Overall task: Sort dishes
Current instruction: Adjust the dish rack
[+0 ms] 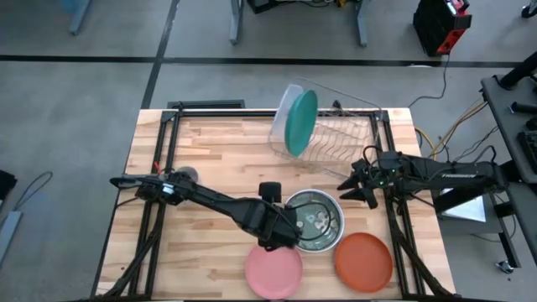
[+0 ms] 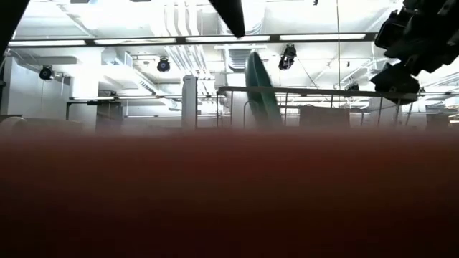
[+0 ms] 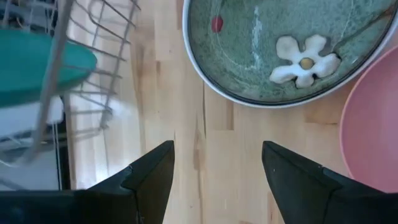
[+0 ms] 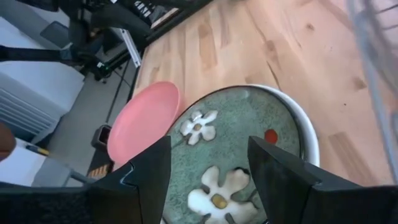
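One pink plate (image 1: 273,271), one orange-red plate (image 1: 363,261), one flowered green plate (image 1: 315,220), one racked teal plate (image 1: 300,122); both jaws apart.

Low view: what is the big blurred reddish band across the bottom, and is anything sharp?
In the low view an out-of-focus reddish mass, too blurred to identify, blocks the lower half; only the upright teal plate in the wire rack and the ceiling lights read clearly. The high view shows the table evenly lit and unblocked.
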### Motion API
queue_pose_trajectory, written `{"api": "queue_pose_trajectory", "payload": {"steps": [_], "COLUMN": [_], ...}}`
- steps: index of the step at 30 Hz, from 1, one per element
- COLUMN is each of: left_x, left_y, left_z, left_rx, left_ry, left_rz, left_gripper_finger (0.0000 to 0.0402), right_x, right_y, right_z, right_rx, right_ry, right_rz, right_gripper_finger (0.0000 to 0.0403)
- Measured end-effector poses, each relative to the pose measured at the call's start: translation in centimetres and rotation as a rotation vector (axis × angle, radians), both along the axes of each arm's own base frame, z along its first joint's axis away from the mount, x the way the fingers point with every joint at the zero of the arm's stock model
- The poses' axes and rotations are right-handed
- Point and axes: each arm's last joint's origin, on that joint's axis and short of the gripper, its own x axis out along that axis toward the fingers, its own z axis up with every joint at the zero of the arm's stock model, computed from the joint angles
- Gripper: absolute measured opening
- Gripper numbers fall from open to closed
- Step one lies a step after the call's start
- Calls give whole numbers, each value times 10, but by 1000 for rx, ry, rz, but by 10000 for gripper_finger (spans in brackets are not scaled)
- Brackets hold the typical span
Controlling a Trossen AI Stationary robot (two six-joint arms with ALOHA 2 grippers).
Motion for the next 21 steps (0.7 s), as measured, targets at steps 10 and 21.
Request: {"api": "queue_pose_trajectory", "payload": {"steps": [10, 21], "left_x": [1, 17], "left_y": [1, 37], "left_z": [0, 5], "left_rx": [8, 276], "left_ry": [-34, -72], "left_rz": [53, 23], "left_gripper_finger": [231, 231], "right_x": [-1, -5], "right_y": [0, 0], "right_z": [12, 61], "right_rx": [-15, -84], "right_ry": [-8, -160], "right_rz": [-7, 11], "right_gripper_finger": [199, 199]}}
